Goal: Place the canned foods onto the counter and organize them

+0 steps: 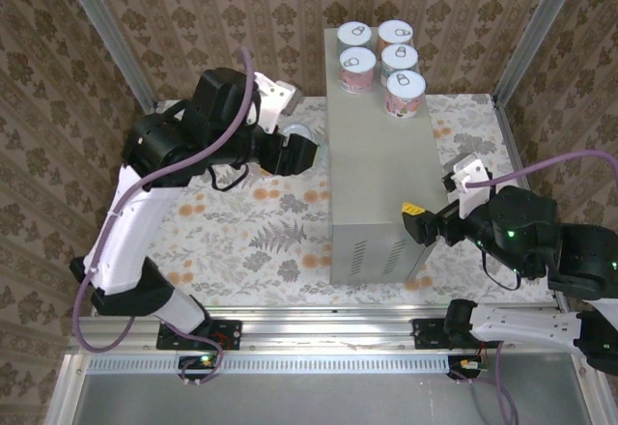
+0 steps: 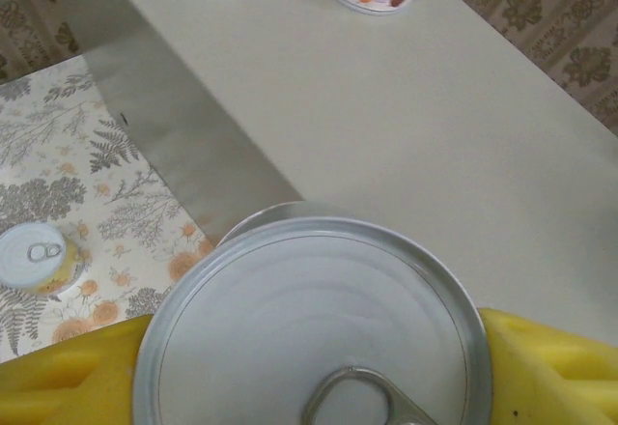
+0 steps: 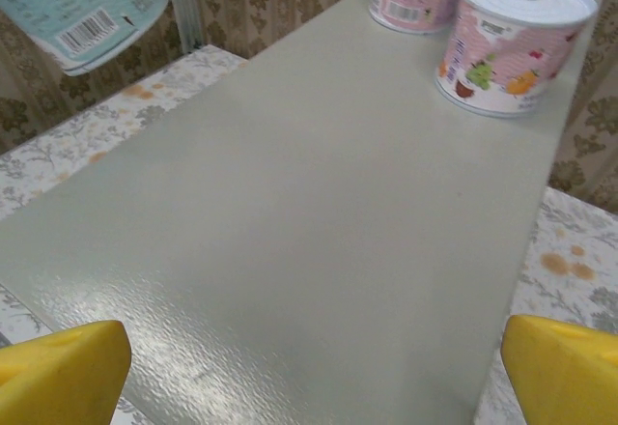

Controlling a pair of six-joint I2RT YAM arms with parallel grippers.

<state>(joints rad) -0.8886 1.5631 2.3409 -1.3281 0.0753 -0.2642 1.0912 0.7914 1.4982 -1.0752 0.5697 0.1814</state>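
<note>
Left gripper (image 1: 294, 150) is clamped on a can (image 1: 297, 133), with its yellow pads (image 2: 68, 382) hugging it on both sides. The can is lid-up with its axis clearly tilted. The pull tab (image 2: 357, 396) sits at the bottom edge of the left wrist frame. In the top view the can is centre-left, right beside the counter's (image 1: 377, 174) left wall.

The right wrist view adds the label (image 3: 82, 5). It's teal with a barcode, hanging in the upper left corner, clear of the floor (image 3: 58, 155), and it looks a bit tilted in that frame.

The left wrist view also picks up a stray can (image 2: 39, 256) at its left edge. It's standing lid-up on the floral floor with a yellowish label, well apart from the held one.

The counter is the long grey box. In the top view its long axis runs bottom to top of the frame, with the vent slots (image 1: 372, 251) on the end face nearest the bottom. Five cans (image 1: 399, 61) are bunched at its top end, all upright with lids up and close together. The ones the wrist views catch have pink or teal labels. The rest of the top is bare.

Right gripper (image 1: 417, 220) is at centre-right in the top view, by the counter's near right corner. Its jaws are spread wide with nothing in them. Its fingers (image 3: 565, 367) poke in at both bottom corners of its own view, which looks straight down the length of the counter.
</note>
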